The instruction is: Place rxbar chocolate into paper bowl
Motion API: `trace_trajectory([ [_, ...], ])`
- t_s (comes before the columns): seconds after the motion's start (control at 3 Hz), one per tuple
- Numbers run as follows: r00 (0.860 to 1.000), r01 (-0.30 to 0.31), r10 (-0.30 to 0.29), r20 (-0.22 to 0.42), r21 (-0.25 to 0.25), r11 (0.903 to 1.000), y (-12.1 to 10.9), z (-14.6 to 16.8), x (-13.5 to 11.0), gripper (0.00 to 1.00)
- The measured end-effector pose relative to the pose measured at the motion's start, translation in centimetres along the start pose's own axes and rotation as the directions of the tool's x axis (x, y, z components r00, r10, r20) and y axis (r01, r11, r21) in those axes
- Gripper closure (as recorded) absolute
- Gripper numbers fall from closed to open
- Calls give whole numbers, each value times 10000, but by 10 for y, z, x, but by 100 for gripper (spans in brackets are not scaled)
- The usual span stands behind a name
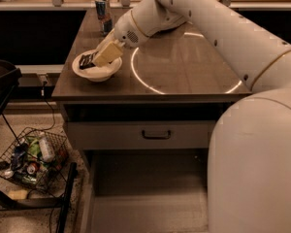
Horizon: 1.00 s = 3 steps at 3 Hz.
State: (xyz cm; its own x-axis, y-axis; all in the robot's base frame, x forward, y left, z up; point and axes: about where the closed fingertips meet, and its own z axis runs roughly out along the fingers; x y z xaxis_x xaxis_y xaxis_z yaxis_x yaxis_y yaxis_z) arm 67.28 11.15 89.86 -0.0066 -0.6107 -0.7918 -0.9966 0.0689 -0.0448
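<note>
Camera view, single arm stretched across desk (184, 72) from right. Hangs gripper (103, 57) angled down and left, just above paper bowl (98, 74) near desk's front-left corner. Opens fingers around rxbar chocolate (87, 60), letting go of one end. Lets dark wrapper stick out past fingertips, tilted, free end low inside bowl, just ahead of and below fingertips. Cannot tell whether touching bowl floor or hovering just off it.

Probably gripped by one end to lead free end into bowl and keep fingers clear of flared rim. Tilt likely follows from arm reaching in from far side. Bowl directly under fingers, so no more sideways travel needed, by judgement.

Step in hand: release. Nearly done; only opening and lifting away left.

Risks: could lean bar on rim instead of lying flat; could nudge or tip light paper bowl if dragged on retreat.

Blue-silver can (103, 14) well behind fingers at desk's back edge, out of way. Wire basket (31, 154) of clutter on floor, far below and left of fingers, not involved.
</note>
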Motion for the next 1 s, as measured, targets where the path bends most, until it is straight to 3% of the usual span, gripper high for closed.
trace_trajectory([
  [0.67,10000,1,-2,-9,-104,9999,2,6,0,12],
  [1.0,10000,3,-3,-13,-153,9999,2,9,0,0],
])
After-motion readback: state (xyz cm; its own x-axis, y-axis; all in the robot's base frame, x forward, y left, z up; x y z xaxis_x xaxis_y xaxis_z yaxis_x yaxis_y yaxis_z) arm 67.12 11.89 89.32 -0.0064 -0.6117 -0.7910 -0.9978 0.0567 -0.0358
